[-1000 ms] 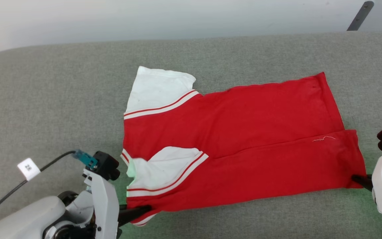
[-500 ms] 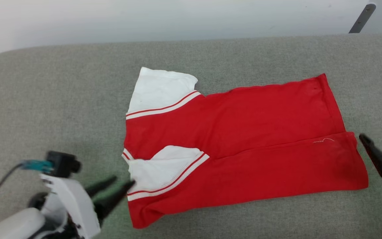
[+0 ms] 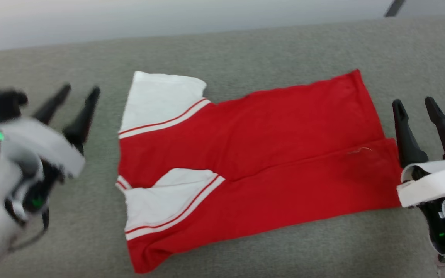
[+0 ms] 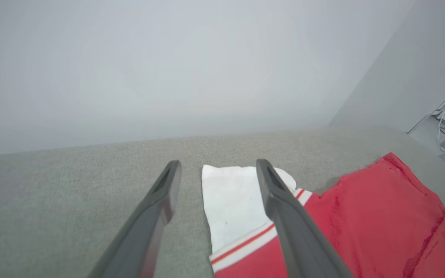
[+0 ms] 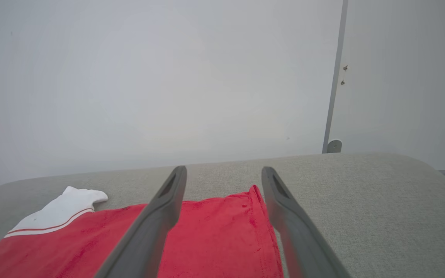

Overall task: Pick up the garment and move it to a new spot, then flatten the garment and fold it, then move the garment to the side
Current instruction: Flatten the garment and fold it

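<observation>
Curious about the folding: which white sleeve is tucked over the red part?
The near sleeve, folded onto the red jersey; the far sleeve juts out onto the grey surface.

The garment (image 3: pixel 253 154) is lying folded lengthwise on the grey fabric surface (image 3: pixel 245 46) (white sleeves at the left end). The left gripper (image 3: pixel 80 89) is hovering apart on its left and the right gripper (image 3: pixel 413 102) just beside its right end, both with fingers spread and empty.

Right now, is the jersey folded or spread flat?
Partly folded. The garment has its near side turned over the body, near sleeve lying on top; far sleeve sticks out unfolded.
</observation>
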Available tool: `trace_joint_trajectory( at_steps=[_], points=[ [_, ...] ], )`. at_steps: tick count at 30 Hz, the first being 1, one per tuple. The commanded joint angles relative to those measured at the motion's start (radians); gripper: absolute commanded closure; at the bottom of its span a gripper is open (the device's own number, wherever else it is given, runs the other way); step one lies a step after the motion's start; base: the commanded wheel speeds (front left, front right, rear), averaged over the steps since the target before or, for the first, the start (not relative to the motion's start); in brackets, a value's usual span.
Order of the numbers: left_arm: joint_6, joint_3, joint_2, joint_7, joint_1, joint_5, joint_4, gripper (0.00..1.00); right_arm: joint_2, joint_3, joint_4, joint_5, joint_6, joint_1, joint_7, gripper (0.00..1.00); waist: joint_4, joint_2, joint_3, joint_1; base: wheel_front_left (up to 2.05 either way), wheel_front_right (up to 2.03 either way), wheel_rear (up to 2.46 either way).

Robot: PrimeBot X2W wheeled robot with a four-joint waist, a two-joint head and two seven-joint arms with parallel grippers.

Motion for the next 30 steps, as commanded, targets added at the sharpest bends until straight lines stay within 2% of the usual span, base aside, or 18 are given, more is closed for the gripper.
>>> trace_joint_trajectory(
  at_steps=[1, 7, 12, 16, 19, 23, 27, 28, 29, 30],
  points=[
    [-0.027, 0.007, -0.025, 0.019, -0.057, 0.003, 0.053, 0.0, 0.014, 0.006, 0.0, -0.008, 0.0, -0.015, -0.021, 0.0, -0.06, 0.0, 0.042, 0.0, 0.0, 0.0, 0.0],
    [-0.103, -0.025, -0.072, 0.188, -0.274, 0.053, 0.31, 0.0, 0.038, 0.023, 0.006, 0.0, 0.0, -0.023, -0.049, 0.0, -0.15, 0.0, 0.096, 0.0, 0.0, 0.0, 0.0],
    [-0.175, -0.078, -0.109, 0.461, -0.378, 0.011, 0.513, 0.0, 0.054, 0.035, 0.014, 0.021, 0.0, 0.004, -0.057, 0.0, -0.205, 0.0, 0.125, 0.0, 0.0, 0.0, 0.0],
    [-0.198, -0.126, -0.114, 0.669, -0.425, -0.017, 0.592, 0.0, 0.059, 0.045, 0.007, 0.037, 0.0, 0.022, -0.061, 0.0, -0.229, 0.0, 0.141, 0.0, 0.0, 0.0, 0.0],
    [-0.204, -0.142, -0.11, 0.736, -0.463, -0.019, 0.634, 0.0, 0.054, 0.052, -0.005, 0.048, 0.0, 0.03, -0.058, 0.0, -0.24, 0.0, 0.157, 0.0, 0.0, 0.0, 0.0],
    [-0.205, -0.154, -0.132, 0.789, -0.49, -0.025, 0.684, 0.0, 0.046, 0.06, -0.022, 0.048, 0.0, 0.026, -0.048, 0.0, -0.246, 0.0, 0.172, 0.0, 0.0, 0.0, 0.0],
    [-0.206, -0.164, -0.157, 0.83, -0.47, -0.067, 0.652, 0.0, 0.038, 0.057, -0.035, 0.048, 0.0, 0.014, -0.035, 0.0, -0.24, 0.0, 0.176, 0.0, 0.0, 0.0, 0.0],
    [-0.206, -0.166, -0.161, 0.842, -0.461, -0.08, 0.636, 0.1, 0.032, 0.06, -0.036, 0.047, 0.0, 0.009, -0.028, 0.0, -0.236, 0.0, 0.175, 0.0, 0.0, 0.0, 0.0],
    [-0.206, -0.17, -0.163, 0.857, -0.451, -0.095, 0.619, 0.51, 0.023, 0.066, -0.037, 0.043, 0.0, 0.002, -0.023, 0.0, -0.233, 0.0, 0.175, 0.0, 0.0, 0.0, 0.0],
    [-0.206, -0.174, -0.159, 0.865, -0.446, -0.1, 0.607, 0.62, 0.016, 0.074, -0.038, 0.042, 0.0, -0.007, -0.016, 0.0, -0.229, 0.0, 0.175, 0.0, 0.0, 0.0, 0.0]
  ],
)
